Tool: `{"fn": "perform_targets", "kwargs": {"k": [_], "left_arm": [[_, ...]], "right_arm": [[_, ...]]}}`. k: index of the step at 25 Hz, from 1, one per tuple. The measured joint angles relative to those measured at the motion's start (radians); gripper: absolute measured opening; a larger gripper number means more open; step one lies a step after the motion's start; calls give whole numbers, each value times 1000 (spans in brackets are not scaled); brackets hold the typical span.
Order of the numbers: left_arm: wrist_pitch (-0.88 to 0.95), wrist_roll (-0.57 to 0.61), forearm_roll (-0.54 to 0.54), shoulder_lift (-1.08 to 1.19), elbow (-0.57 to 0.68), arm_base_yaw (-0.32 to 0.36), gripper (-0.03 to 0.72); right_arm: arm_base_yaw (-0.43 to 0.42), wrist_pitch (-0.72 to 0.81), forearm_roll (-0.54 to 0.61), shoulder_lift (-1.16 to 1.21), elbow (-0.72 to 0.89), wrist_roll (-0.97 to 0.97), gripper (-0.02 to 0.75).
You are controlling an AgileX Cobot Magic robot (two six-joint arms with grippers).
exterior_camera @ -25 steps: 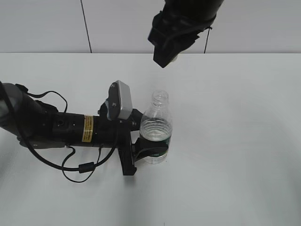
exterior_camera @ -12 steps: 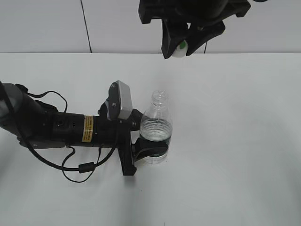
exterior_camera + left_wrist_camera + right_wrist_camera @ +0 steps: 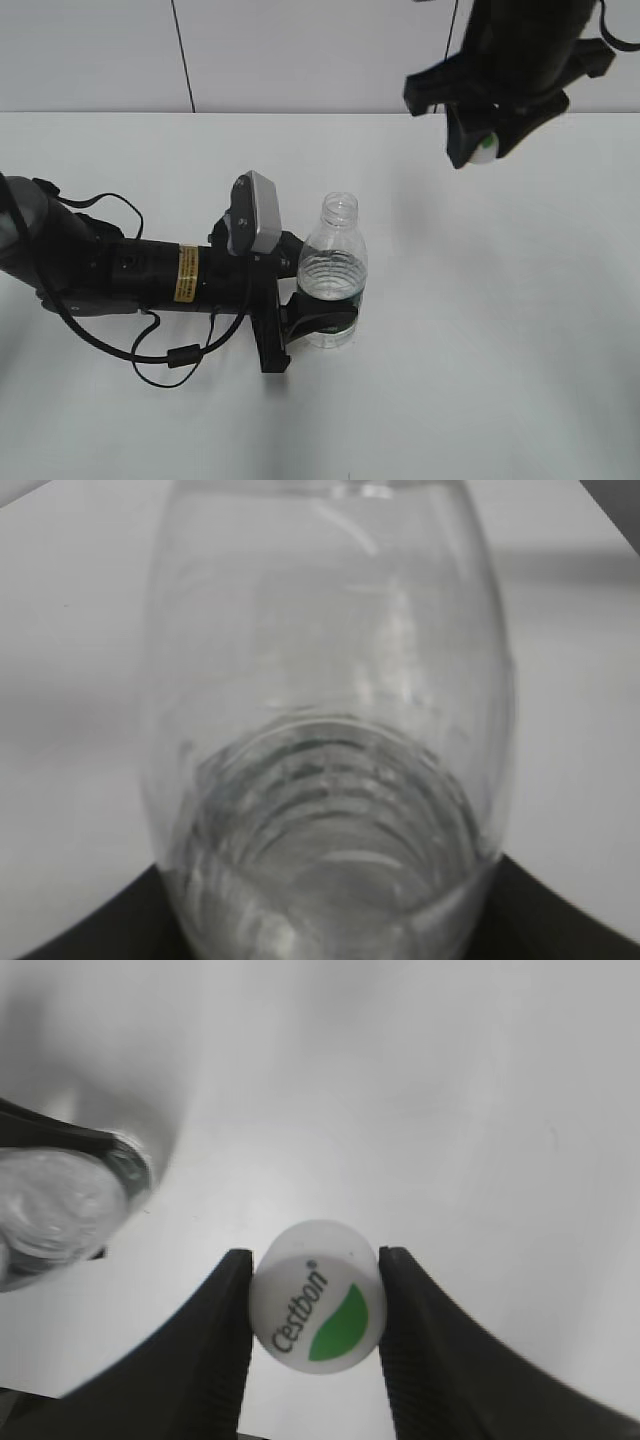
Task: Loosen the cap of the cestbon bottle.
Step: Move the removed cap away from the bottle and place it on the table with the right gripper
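The cestbon bottle stands upright near the table's middle, its neck open with no cap on it. My left gripper is shut on its lower body at the green label; the left wrist view shows the clear ribbed bottle filling the frame between the jaws. My right gripper hangs high at the upper right, shut on the white cap. The right wrist view shows the cap, with its green crescent and lettering, pinched between the two black fingers. The bottle's open mouth lies far to the left of it.
The left arm lies along the white table with loose black cables beside it. A white wall with a dark seam stands behind the table.
My right gripper has swung from above the bottle's far side to the upper right, carrying the cap with it. The left gripper and bottle have not moved.
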Motion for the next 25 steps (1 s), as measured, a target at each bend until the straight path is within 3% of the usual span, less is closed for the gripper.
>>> {"fn": "perform_targets", "kwargs": {"k": [5, 10, 18, 25], "left_arm": [[0, 0, 0, 0, 0, 0, 373], [0, 0, 0, 0, 0, 0, 373], [0, 0, -15, 0, 0, 0, 373], [20, 0, -214, 9, 0, 0, 373]], "right_arm": [[-114, -9, -8, -20, 142, -13, 298], [-199, -143, -9, -20, 293, -17, 298], [-211, -535, 76, -16, 538, -17, 298], [-211, -628, 99, 50, 582, -17, 297]]}}
